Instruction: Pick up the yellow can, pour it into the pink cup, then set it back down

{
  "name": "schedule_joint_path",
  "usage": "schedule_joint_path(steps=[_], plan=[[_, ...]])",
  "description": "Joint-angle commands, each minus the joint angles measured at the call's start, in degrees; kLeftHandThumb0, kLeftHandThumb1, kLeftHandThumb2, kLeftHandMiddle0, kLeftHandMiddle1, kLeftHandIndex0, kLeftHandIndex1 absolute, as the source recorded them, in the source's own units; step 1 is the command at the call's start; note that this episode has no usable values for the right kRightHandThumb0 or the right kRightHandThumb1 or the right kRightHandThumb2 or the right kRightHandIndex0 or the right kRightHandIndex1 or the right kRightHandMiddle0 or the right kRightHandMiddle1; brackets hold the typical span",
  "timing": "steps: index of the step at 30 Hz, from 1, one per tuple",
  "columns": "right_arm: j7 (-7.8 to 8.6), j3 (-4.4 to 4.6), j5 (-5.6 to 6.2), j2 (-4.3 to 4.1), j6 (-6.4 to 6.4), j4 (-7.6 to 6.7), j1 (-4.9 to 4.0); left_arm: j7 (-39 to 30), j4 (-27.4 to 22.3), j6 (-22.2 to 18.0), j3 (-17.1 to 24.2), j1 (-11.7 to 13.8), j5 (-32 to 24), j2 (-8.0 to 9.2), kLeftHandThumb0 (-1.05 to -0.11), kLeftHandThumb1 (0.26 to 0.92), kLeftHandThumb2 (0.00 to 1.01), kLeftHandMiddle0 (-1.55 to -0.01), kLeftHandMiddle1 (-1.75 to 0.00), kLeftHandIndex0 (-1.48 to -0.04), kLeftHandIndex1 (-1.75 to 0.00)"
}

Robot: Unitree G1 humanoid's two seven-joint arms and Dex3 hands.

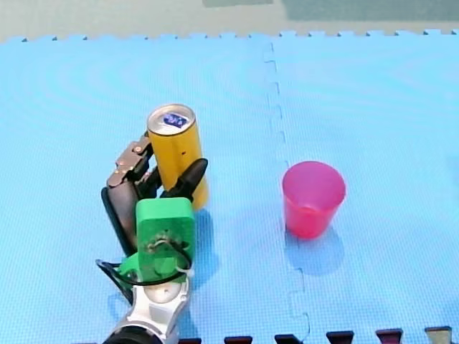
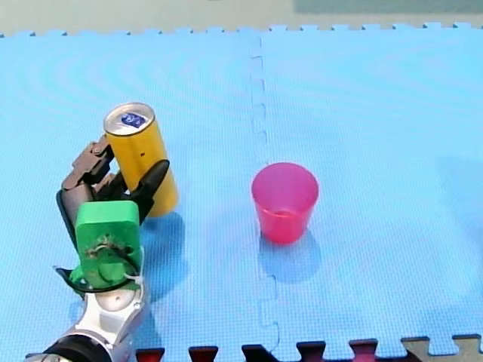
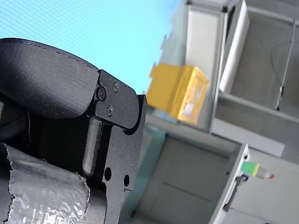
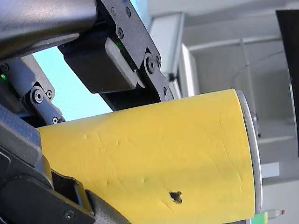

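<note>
there is a blue foam mat [image 1: 373, 107] made of interlocking tiles, with a yellow can [image 1: 179, 154] at the left and a pink cup [image 1: 313, 198] standing on the mat well apart to its right, just beside the seam between tiles. the can looks upright or close to it, its silver top showing a small blue patch; whether its base is touching the mat cannot be told. the cup is upright with its mouth open upward. the robot's left hand [image 1: 154, 190] comes in from the lower left edge and is wrapped around the lower half of the can, with one dark finger [image 1: 188, 179] lying across the can's near side and the other fingers [image 1: 133, 161] curled around its left side. a bright green block [image 1: 165, 229] sits on the wrist just behind the hand. the second wrist view shows the same grasp up close: the yellow can [image 4: 154, 154] lies across the picture with black finger links [image 4: 117, 51] pressed against its side and a small dark mark [image 4: 175, 197] on its wall. the first wrist view shows a black robot hand [image 3: 70, 116] wrapped with grey tape [image 3: 42, 191], and a yellow box [image 3: 184, 93] beyond the mat's edge; whether this hand holds anything cannot be told.
</note>
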Motion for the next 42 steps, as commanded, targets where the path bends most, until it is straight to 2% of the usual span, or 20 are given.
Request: schedule_joint_path(steps=[1, 5, 17, 27, 34, 42], plan=[[-0.03, -0.04, 0.14, -0.14, 0.13, -0.07, -0.09, -2.06, -0.31, -0.66, 1.19, -0.94, -1.35, -0.09, -0.337, 0.805, 0.0, -1.29, 0.0, -1.2, 0.0], [0.01, -0.05, 0.15, -0.13, 0.03, -0.08, -0.05, -5.6, -0.38, -1.22, 2.9, -1.2, -3.37, -0.55, -0.335, 0.808, 0.0, -1.28, 0.0, -1.19, 0.0], [-0.15, 0.03, -0.13, -0.63, -0.34, -0.13, 0.06, -9.82, -0.43, -1.81, 5.07, -0.29, -5.36, -2.36, -0.335, 0.816, 0.0, -1.26, 0.0, -1.19, 0.0], [-0.17, -0.01, -0.07, -0.85, -0.41, -0.01, 0.12, -8.67, -0.41, -1.59, 4.87, 0.33, -4.55, -2.76, -0.333, 0.819, 0.0, -1.26, 0.0, -1.19, 0.0], [0.04, -0.13, 0.06, -0.88, -0.46, 0.05, 0.18, -3.58, -0.3, -0.24, 2.38, 0.61, -0.81, -2.13, -0.328, 0.818, 0.0, -1.26, 0.0, -1.19, 0.0], [0.38, -0.34, 0.19, -1.02, -0.38, 0.16, 0.1, 0.58, -0.19, 0.92, -0.05, 1.7, 2.29, -2.33, -0.322, 0.823, 0.0, -1.26, 0.0, -1.18, 0.0]])
